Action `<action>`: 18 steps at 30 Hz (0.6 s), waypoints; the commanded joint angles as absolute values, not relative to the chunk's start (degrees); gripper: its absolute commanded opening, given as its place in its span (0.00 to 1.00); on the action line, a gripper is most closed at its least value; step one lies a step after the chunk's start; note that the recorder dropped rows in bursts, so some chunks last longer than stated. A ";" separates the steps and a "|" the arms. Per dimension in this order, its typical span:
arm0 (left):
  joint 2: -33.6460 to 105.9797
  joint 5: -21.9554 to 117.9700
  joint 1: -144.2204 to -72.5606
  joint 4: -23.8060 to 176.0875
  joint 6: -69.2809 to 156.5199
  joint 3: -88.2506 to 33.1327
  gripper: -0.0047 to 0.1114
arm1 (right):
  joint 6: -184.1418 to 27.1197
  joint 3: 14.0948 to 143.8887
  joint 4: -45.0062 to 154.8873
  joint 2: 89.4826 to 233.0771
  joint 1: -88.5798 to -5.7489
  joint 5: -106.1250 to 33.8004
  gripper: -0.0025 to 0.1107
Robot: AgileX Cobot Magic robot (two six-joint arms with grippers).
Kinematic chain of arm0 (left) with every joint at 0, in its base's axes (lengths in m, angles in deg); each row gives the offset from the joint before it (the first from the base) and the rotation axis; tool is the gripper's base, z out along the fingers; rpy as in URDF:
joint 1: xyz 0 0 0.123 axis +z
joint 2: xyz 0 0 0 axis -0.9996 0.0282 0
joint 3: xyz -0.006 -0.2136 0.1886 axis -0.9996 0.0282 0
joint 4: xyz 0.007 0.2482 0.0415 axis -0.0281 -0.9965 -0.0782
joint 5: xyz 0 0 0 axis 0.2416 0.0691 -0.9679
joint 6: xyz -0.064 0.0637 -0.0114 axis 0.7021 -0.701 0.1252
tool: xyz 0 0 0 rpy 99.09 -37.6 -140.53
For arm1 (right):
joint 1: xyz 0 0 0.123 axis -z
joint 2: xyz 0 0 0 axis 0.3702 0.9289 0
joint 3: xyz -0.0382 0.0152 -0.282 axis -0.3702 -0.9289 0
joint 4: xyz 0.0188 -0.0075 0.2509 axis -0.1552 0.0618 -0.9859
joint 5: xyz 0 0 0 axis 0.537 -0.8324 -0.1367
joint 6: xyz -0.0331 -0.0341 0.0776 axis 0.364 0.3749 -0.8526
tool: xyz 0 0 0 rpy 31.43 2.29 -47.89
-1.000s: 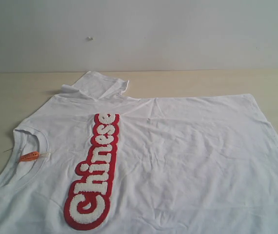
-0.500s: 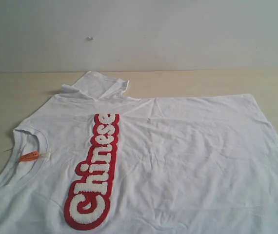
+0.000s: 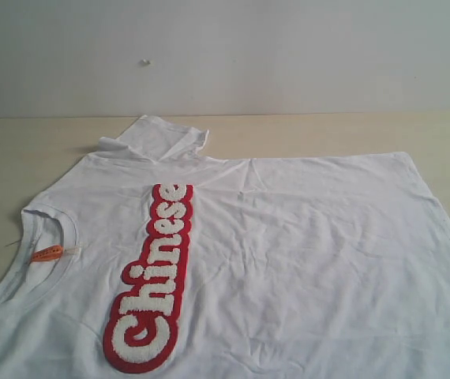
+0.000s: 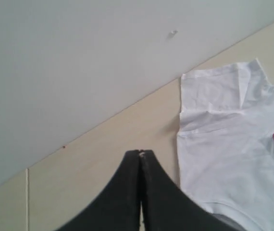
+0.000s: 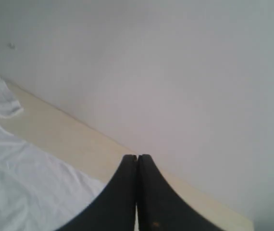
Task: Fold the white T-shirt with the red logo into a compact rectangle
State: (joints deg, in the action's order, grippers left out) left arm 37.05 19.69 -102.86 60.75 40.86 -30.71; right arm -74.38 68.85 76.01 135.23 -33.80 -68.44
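In the exterior view we see the white T-shirt (image 3: 304, 237) spread chest-up on the table (image 3: 20, 150), with the red logo (image 3: 155, 276) running along its chest.

In the left wrist view our left gripper (image 4: 140, 153) points toward the table's far edge. Its jaws are pressed tip to tip and grip nothing, and the shirt's sleeve lies far below them.

In the right wrist view our right gripper (image 5: 137, 157) is likewise closed and tilted up toward the wall (image 5: 175, 72), with the shirt's cloth far below it.
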 commanded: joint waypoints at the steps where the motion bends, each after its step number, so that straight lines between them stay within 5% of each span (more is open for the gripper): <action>1: 40.85 15.97 -103.25 65.61 25.23 -35.22 0.04 | -72.25 72.62 84.57 144.38 -36.66 -72.79 0.02; 18: 53.98 6.20 -95.30 101.11 -20.09 -36.48 0.04 | -60.84 82.64 80.73 167.22 -36.58 -75.08 0.02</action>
State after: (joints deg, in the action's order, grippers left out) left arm 51.92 7.85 -96.65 96.09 -12.97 -36.04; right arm -62.74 81.40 83.74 164.83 -36.73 -75.21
